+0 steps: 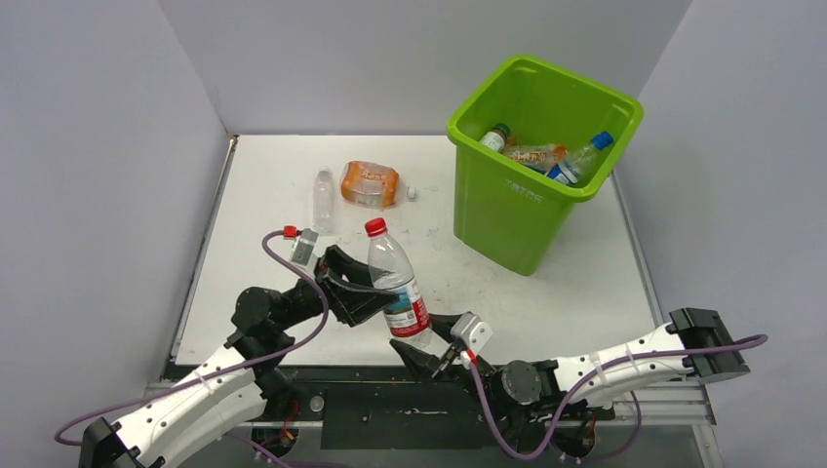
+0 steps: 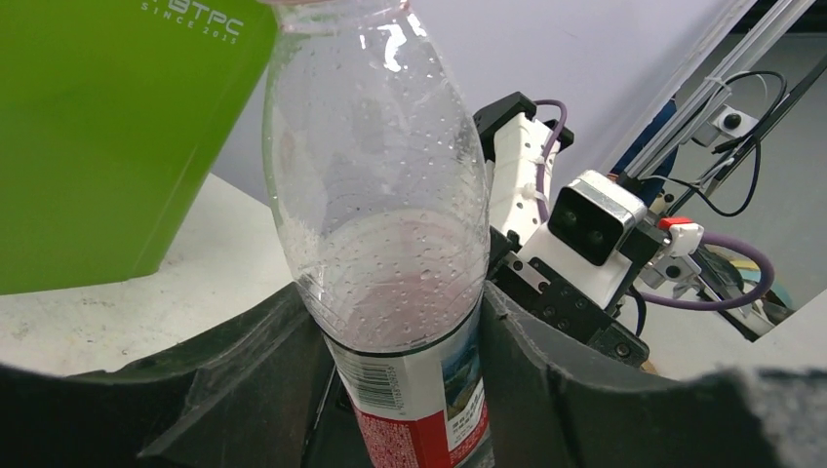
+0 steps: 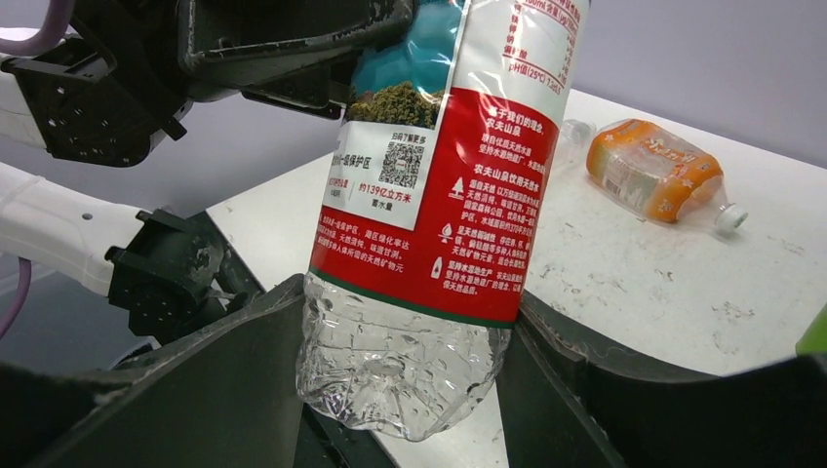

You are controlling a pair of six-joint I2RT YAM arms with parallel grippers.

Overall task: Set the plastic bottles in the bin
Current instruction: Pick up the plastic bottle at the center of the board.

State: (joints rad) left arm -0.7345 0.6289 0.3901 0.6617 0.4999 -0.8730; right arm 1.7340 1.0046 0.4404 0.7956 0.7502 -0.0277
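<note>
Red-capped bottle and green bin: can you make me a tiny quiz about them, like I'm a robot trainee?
1. True or false: the red-capped bottle is lying flat on the table.
2. Which jaws hold the bottle's bottom end? A) left jaws B) right jaws C) none
3. How many bottles lie loose on the table, outside the bin?

Key
1. False. It stands upright, pinched by both arms' jaws.
2. B. The left jaws hold it higher up.
3. Two: a clear bottle and an orange bottle.
</note>
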